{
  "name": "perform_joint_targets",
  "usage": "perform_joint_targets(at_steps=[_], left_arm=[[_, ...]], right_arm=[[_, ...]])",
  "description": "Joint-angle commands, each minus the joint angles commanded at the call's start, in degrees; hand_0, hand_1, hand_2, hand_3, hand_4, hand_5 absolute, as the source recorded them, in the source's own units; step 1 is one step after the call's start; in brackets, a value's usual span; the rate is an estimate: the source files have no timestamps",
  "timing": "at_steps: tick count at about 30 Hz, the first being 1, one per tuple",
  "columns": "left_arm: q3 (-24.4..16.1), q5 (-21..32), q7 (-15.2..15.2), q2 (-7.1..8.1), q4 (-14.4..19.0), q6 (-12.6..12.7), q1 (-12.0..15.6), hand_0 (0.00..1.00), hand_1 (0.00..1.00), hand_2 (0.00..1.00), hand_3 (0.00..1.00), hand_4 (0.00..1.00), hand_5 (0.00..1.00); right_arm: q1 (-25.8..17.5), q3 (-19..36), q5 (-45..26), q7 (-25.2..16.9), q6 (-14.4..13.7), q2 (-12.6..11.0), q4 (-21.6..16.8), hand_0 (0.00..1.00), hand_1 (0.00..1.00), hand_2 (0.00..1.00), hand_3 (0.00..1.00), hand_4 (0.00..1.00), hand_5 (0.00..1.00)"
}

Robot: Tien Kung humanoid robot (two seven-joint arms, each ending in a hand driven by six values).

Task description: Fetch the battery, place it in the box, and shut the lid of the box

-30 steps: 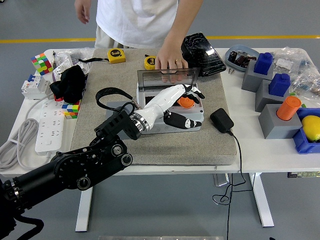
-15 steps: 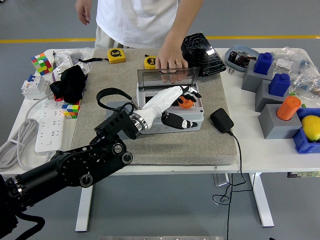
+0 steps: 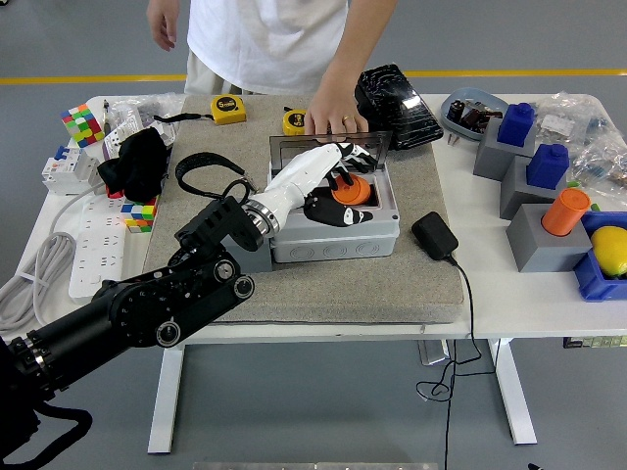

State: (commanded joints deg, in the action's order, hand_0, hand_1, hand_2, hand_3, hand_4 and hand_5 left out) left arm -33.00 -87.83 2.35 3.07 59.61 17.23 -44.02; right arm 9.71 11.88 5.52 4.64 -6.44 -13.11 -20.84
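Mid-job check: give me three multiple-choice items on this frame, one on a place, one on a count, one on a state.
1. Where is the orange battery?
A. inside the grey box
B. on the white power strip
C. in the person's hand

2. How many yellow tape measures lie on the mat?
A. one
B. two
C. four

3. The box's clear lid is:
A. shut
B. raised
C. removed

Answers: 1 A, it sits in the box beneath the left robot hand; 2 B, one and another; 3 B, it stands up at the box's far edge.
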Motion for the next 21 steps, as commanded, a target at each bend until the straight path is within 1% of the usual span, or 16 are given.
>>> perform_joint_targets(at_steps=[9, 15, 21], left_arm=[[-1.54, -0.35, -0.19, -0.35, -0.64, 0.11, -1.16, 0.739, 0.744, 0.691, 0.722, 0.947, 0.141], [-1.71, -0.61, 0.05, -0.55, -1.0, -0.05, -1.56, 0.739, 0.743, 0.69, 0.719, 0.945, 0.139], [-1.85, -0.64, 0.07, -0.31, -0.66, -0.12, -1.49, 0.736, 0.741, 0.687, 0.717, 0.944, 0.139]], right_arm=[[0.04, -0.14, -0.05, -0.09, -0.03, -0.04, -0.02, 0.633, 0.685, 0.711, 0.76, 0.998, 0.641], [0.06, -0.07, -0.08, -0.16, -0.1, -0.01, -0.03, 0.633, 0.685, 0.711, 0.759, 0.998, 0.641], [0.01, -0.05, -0.15, -0.23, -0.11, -0.04, -0.03, 0.633, 0.685, 0.711, 0.758, 0.998, 0.641]])
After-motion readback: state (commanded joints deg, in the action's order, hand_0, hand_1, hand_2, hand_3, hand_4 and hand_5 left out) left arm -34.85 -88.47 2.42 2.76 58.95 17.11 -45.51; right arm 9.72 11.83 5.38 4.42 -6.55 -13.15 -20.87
